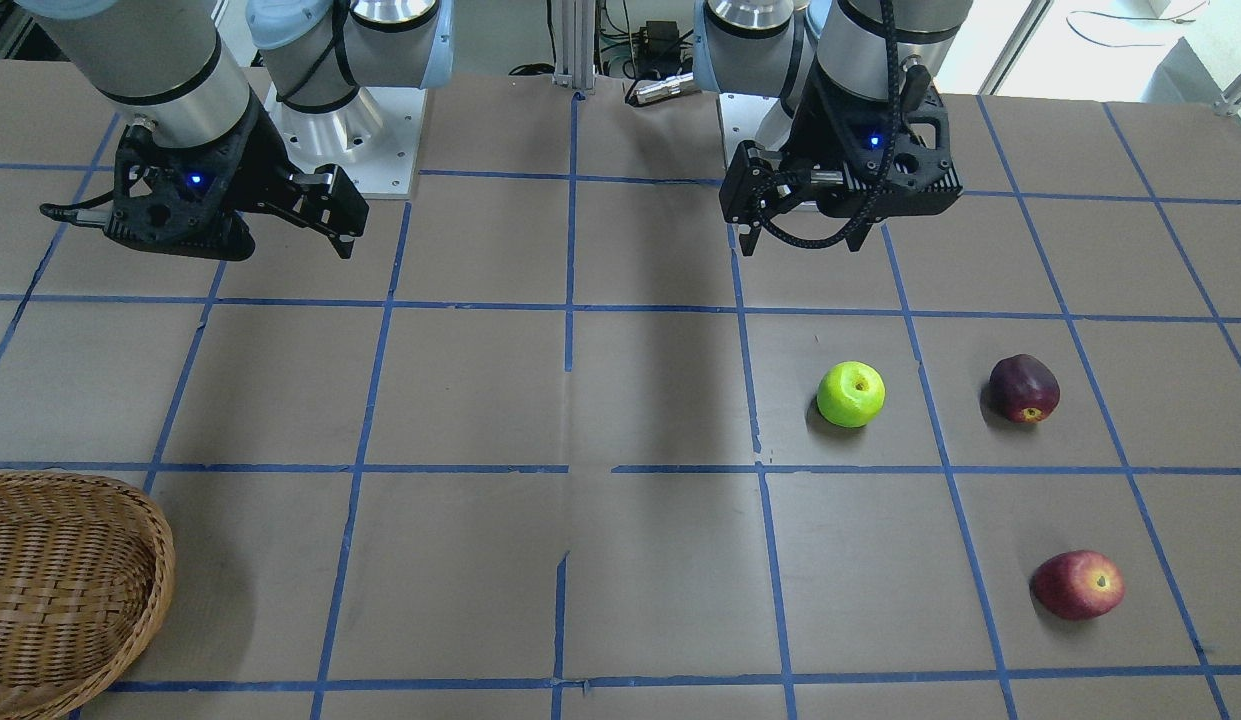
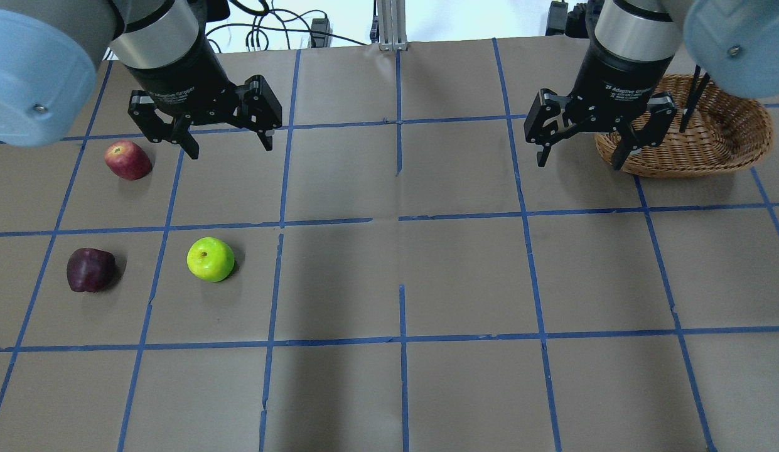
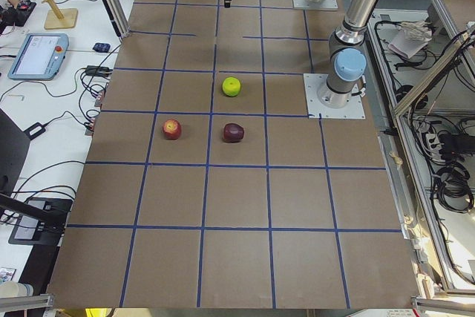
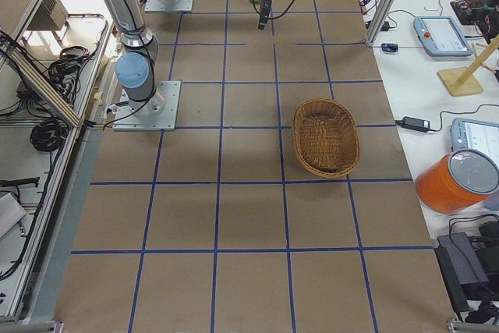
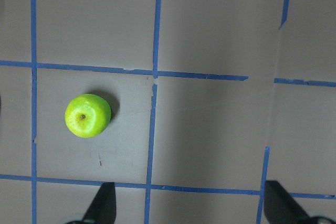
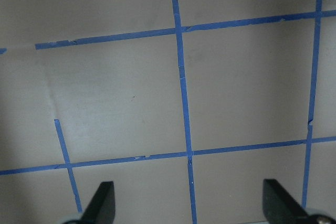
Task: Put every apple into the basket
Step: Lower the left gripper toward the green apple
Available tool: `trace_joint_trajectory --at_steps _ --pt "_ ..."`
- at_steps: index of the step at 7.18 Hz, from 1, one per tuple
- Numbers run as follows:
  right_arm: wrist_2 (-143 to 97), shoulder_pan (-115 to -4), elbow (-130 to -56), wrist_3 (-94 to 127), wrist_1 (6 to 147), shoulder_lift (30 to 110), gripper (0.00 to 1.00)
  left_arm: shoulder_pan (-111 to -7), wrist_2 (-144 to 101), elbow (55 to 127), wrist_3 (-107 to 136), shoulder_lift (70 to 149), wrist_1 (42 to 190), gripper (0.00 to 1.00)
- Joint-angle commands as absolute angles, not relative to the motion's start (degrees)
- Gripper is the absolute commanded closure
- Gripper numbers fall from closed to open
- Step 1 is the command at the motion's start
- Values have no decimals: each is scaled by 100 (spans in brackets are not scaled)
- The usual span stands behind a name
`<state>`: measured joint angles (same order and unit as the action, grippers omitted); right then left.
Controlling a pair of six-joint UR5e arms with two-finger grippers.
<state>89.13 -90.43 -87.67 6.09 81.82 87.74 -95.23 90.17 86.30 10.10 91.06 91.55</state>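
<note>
The apples lie loose in the left part of the overhead view, none in the basket yet. The maroon apple (image 2: 90, 270) is furthest left, the red apple (image 2: 128, 160) above it, and the green apple (image 2: 210, 258) to their right, each well apart from the others. All three sit on the left arm's side, so that arm looks best placed to fetch them.

The left gripper (image 2: 230, 149) hangs above the counter (image 2: 464, 276) in the upper left, jaws spread and holding nothing. Its wrist view shows the green apple off to the left of the jaws, not between them. The right gripper (image 2: 579, 163), upper right, is likewise spread and empty, just beside the basket (image 2: 697, 162), probably ready to receive.

The counter is brown paper marked into squares with blue tape. In the side views, benches alongside it carry a teach pendant (image 3: 37, 56), cables and an orange tub (image 4: 456, 181).
</note>
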Motion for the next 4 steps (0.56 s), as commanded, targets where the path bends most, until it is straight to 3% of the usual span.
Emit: trace_joint_trajectory --at_steps 1,4 --pt "8912 -9044 -8780 615 8174 8789 0 -9510 9018 8631 1011 9105 9158 0" --pt "8930 -9044 -8780 615 8104 8789 0 -9501 9018 8657 959 9088 9176 0"
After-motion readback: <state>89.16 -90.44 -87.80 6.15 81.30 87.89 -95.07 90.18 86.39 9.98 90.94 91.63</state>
